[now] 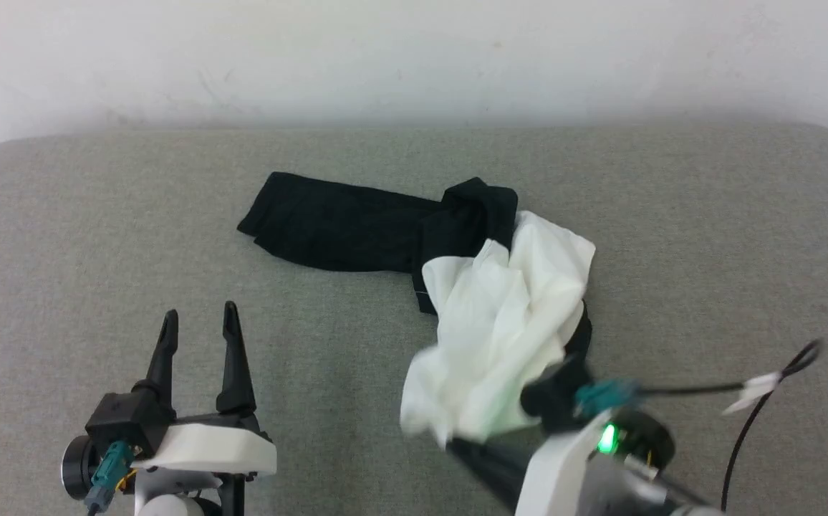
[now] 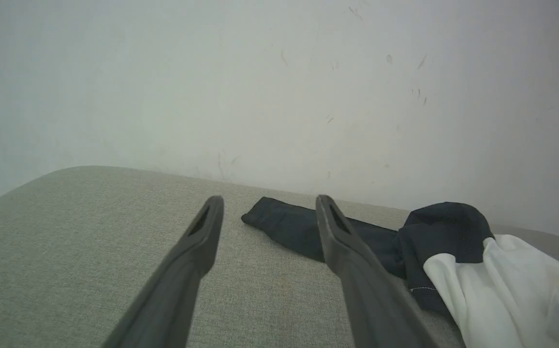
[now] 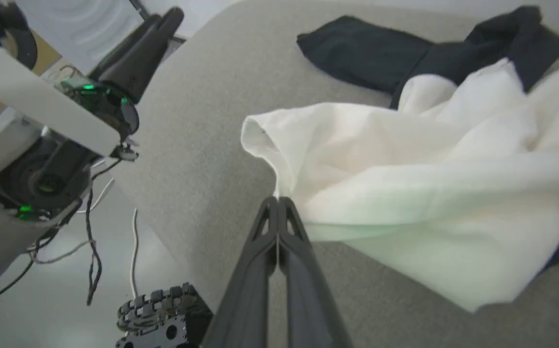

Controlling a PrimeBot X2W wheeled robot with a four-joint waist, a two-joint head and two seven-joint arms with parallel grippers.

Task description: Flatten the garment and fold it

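Note:
The garment lies crumpled on the grey padded surface, its white body bunched toward me and one black sleeve stretched out flat to the left. My right gripper is shut on a fold at the edge of the white cloth, which is lifted slightly. In the head view the right gripper shows under the near corner of the cloth. My left gripper stands open over bare surface, left of the garment, holding nothing. In the left wrist view the left gripper frames the sleeve end, with the garment at the right.
The grey padded surface runs back to a white wall and has rounded far corners. A black cable with a white tag hangs off my right arm. Beyond the near edge, the right wrist view shows floor, loose wires and a black toothed part.

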